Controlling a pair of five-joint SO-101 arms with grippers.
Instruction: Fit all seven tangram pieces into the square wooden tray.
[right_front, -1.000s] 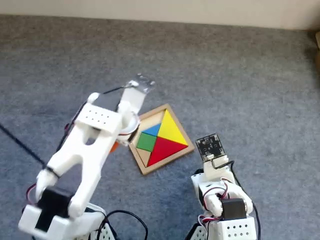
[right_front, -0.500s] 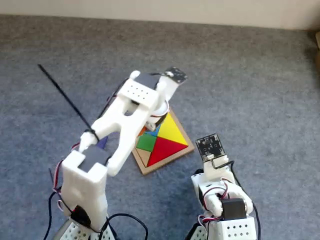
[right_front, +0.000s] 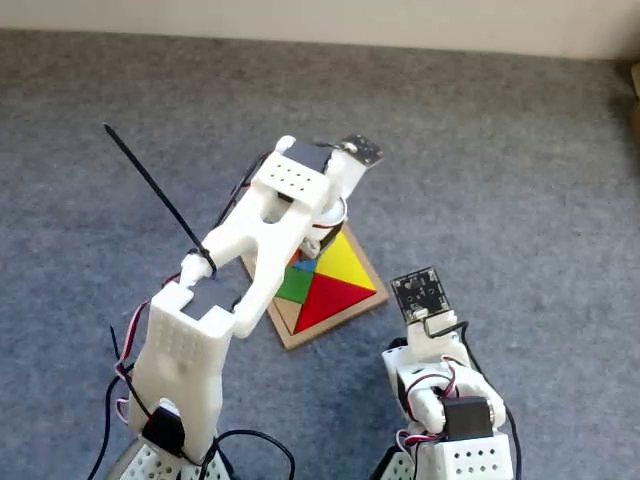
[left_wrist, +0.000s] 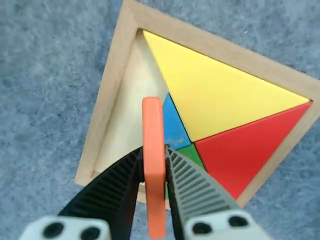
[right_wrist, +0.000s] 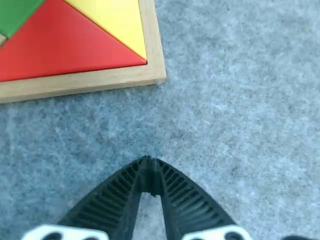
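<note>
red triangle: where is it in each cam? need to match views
High view: red triangle along the tray edge facing the right arm.
Left wrist view: red triangle between green piece and tray rim.
Right wrist view: red triangle against the rim, ahead of the right gripper.
Shared landmark: yellow triangle bordering it.

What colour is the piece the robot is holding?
Orange. The piece shows best in the left wrist view.

1. Soft, even light reaches you across the whole grey worktop.
2. The left arm throws just a faint, diffuse shadow on the worktop beneath it.
3. The yellow piece looks bright and matte.
4. The orange piece in the left jaws is evenly lit, while the jaws' ribbing stays dark.
</note>
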